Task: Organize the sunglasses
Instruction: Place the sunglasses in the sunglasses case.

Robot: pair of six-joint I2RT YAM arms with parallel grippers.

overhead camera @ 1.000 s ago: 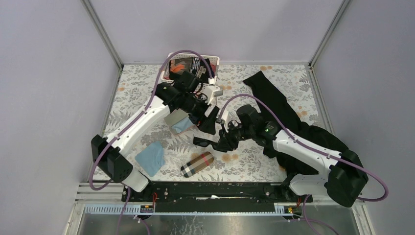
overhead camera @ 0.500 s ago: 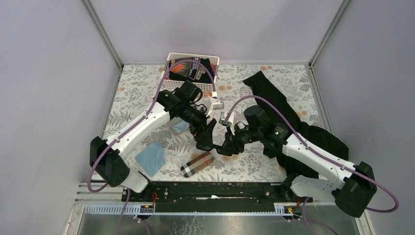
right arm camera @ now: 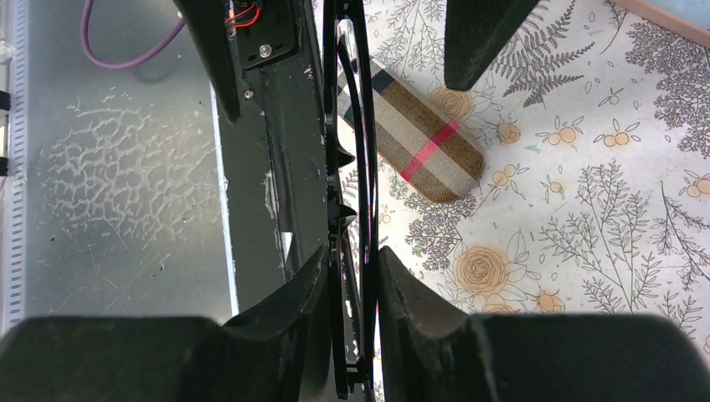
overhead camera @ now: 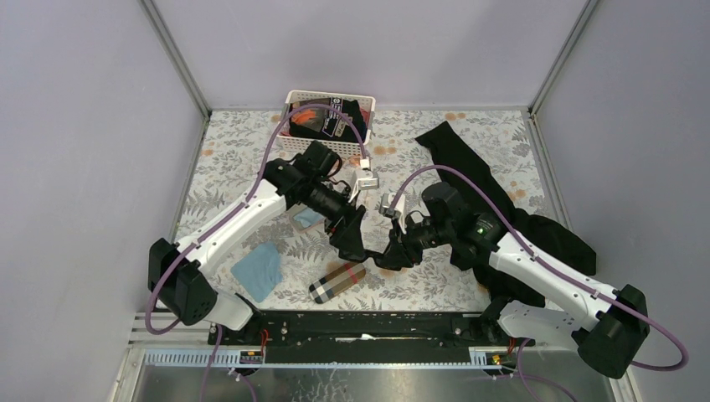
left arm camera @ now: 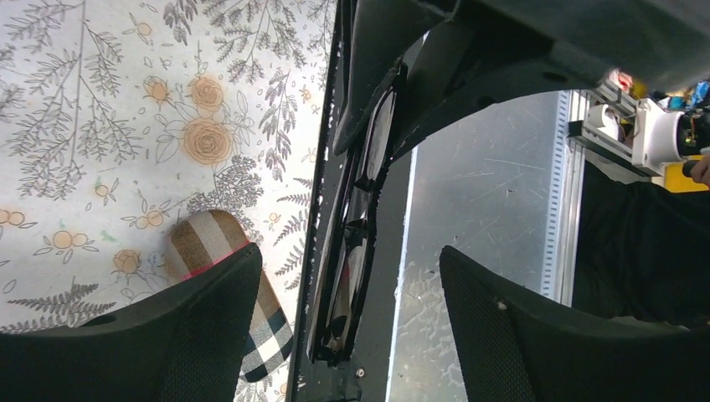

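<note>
The black-framed sunglasses (right arm camera: 356,126) hang folded and edge-on above the table's near edge, with my right gripper (right arm camera: 352,255) shut on one end of them. In the left wrist view the same sunglasses (left arm camera: 362,209) run down between the two fingers of my left gripper (left arm camera: 347,251). That gripper is open, and both pads stand apart from the frame. From above, the left gripper (overhead camera: 352,240) and right gripper (overhead camera: 392,255) meet tip to tip over the plaid case (overhead camera: 337,281). No wire-framed pair with tinted lenses can be made out.
A white basket (overhead camera: 328,144) with orange and black items stands at the back. Two light-blue cloths (overhead camera: 258,270) (overhead camera: 306,218) lie on the left. A black garment (overhead camera: 477,176) covers the right side. The black rail (left arm camera: 381,335) and metal ledge run along the near edge.
The left arm swung from beside the basket toward the near edge, and its open fingers now straddle the sunglasses. The right arm carried the sunglasses slightly nearer and rightward.
</note>
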